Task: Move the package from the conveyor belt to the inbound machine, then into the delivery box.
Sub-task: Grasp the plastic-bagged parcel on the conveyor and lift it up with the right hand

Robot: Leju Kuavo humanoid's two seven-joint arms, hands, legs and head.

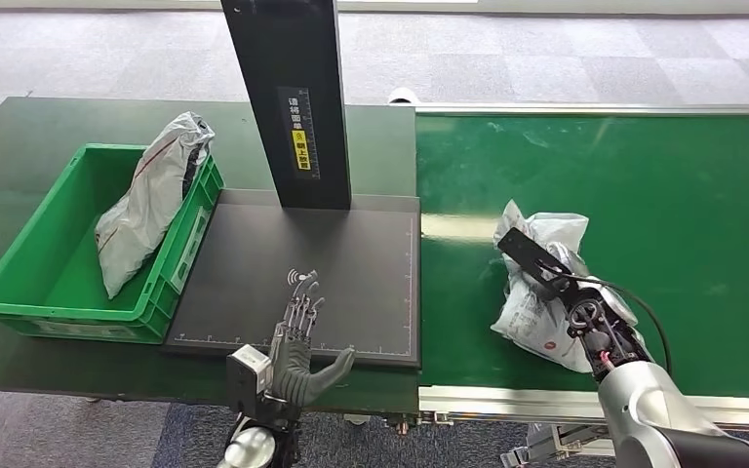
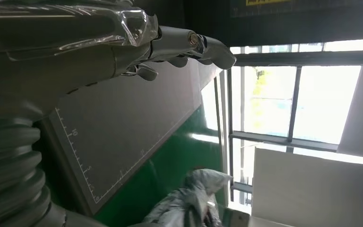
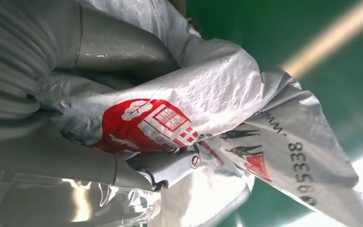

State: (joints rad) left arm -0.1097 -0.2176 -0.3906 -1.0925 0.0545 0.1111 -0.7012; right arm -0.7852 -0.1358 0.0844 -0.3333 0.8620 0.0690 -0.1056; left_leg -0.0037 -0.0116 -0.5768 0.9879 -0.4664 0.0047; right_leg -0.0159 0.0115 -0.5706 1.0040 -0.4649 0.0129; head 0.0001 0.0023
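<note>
A: Package (image 1: 532,292), grey crumpled plastic with red print, sits inside the right robot hand (image 1: 585,317); the right wrist view shows the thumb and fingers (image 3: 168,165) wrapped into the folds of the bag, so this robot hand is grasping it. The package itself is held up above the green conveyor belt (image 1: 644,195), near its front edge.

B: And the left robot hand (image 1: 297,346)?

A: Released: fingers apart and straight, holding nothing, hovering over the front edge of the dark scale plate (image 1: 351,263) of the inbound machine, whose black post (image 1: 288,97) rises behind.

B: What does the step in hand call for?

A: Judged from the grip, a carry leftward to the plate. The bag is soft and slack, so it should be kept well clear of the belt's rim while travelling; otherwise a hanging corner may drag. Setting it near the plate's middle, away from the post, seems wise.

B: And beyond that?

A: A green box (image 1: 29,283) stands on the table (image 1: 19,127) just beside the plate, already holding another grey package (image 1: 146,205) leaning on its right wall.
</note>
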